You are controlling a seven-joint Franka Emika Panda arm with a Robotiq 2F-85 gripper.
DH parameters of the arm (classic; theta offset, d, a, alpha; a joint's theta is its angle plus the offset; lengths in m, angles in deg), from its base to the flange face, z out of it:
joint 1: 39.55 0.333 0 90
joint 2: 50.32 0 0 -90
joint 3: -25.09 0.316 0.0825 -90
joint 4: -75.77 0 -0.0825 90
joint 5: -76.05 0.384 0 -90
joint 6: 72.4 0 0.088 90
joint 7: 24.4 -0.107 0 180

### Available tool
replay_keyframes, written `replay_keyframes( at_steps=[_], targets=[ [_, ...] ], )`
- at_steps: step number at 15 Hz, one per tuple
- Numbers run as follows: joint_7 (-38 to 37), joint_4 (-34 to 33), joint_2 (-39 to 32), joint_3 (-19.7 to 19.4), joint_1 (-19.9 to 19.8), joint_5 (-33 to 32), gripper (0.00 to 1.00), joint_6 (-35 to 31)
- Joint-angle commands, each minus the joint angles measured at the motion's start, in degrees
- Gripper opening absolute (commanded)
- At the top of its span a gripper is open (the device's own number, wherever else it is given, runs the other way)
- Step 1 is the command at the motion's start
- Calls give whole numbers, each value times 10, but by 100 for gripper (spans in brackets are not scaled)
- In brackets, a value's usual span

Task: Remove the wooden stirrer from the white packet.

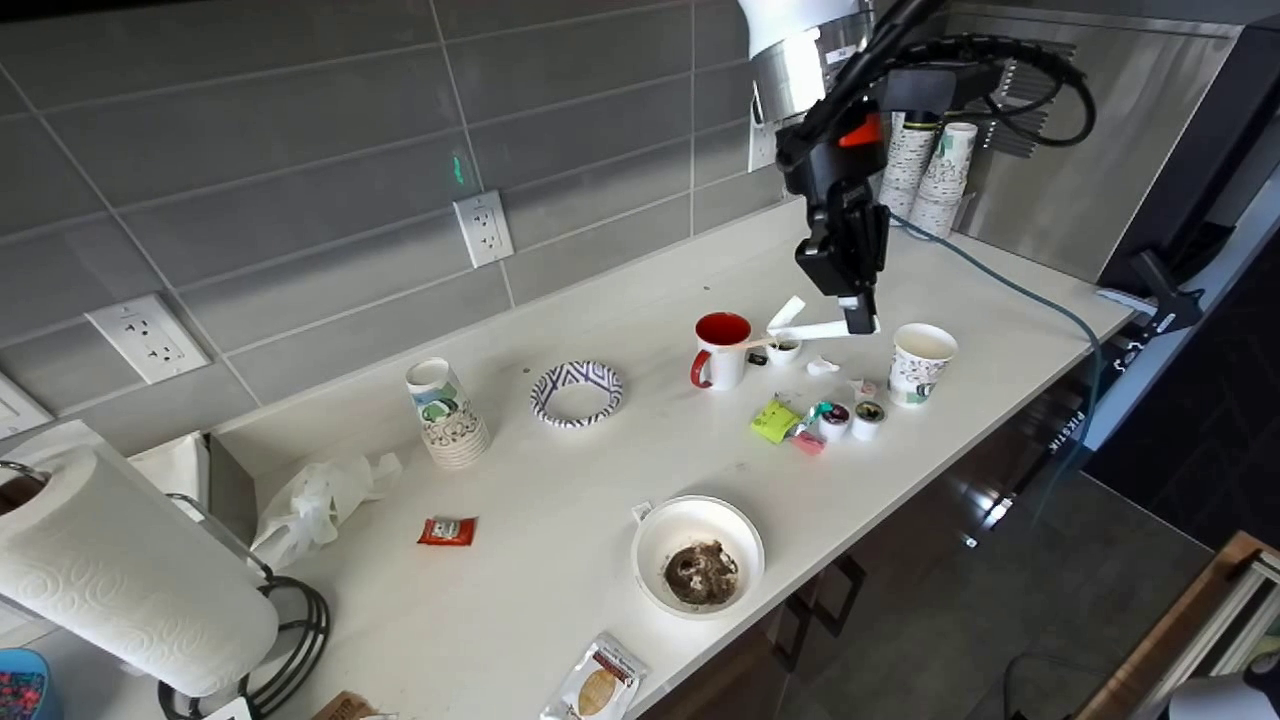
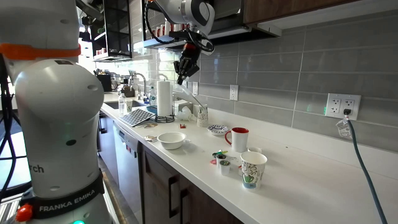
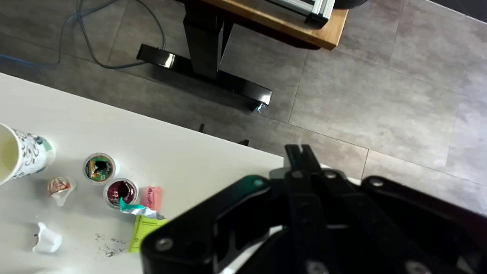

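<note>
Claw (image 3: 300,149): I have it clamped on the packet (image 1: 815,330), fingers together, tips pointing down, well above the counter (image 1: 560,500).
Packet hold: pinched at 1 end; the white paper sleeve runs out past my fingertips and slants downward in an exterior view.
Flap (image 1: 787,312): white paper, standing up at the packet's far end.
Stirrer (image 1: 757,342): pale stick poking out of that far end, beyond the fingertips, with the packet between it and my claw. How much of it sits inside the paper I can't tell.
Stirrer tip: in the air; in an exterior view it lines up with the cup stack (image 2: 202,119), which stands well apart from it.
Mug (image 1: 724,372): upright, red inside; in an exterior view the stirrer overlaps it, though they are apart.
Paper cup (image 1: 918,372): upright, near the counter edge.
Pods (image 1: 835,422): 2, side by side, near the paper cup.
Bowl (image 2: 171,143): white, dark residue inside.
</note>
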Motion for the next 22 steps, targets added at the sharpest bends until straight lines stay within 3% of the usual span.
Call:
replay_keyframes(
  at_steps=[1, 5, 7, 9, 10, 11, 15, 16, 17, 18, 22],
  targets=[
    [-41, -5, -6, 4, 1, -41, 0, 21],
    [77, 7, 4, 8, 11, -16, 0, -90],
    [-36, -3, 3, 15, 10, -59, 0, -29],
    [-86, -5, 3, 17, 9, -66, 0, 0],
    [-77, -10, -5, 16, 10, -55, 0, 10],
    [3, 1, -3, 13, 13, -21, 0, -40],
    [103, 12, -7, 10, 16, 23, 0, -124],
    [84, 14, -13, 8, 12, 16, 0, -103],
    [108, 40, -5, 2, 8, 34, 0, -141],
    [76, 8, -10, 10, 14, 8, 0, -106],
    [80, 9, -12, 8, 12, 9, 1, -110]
  ],
)
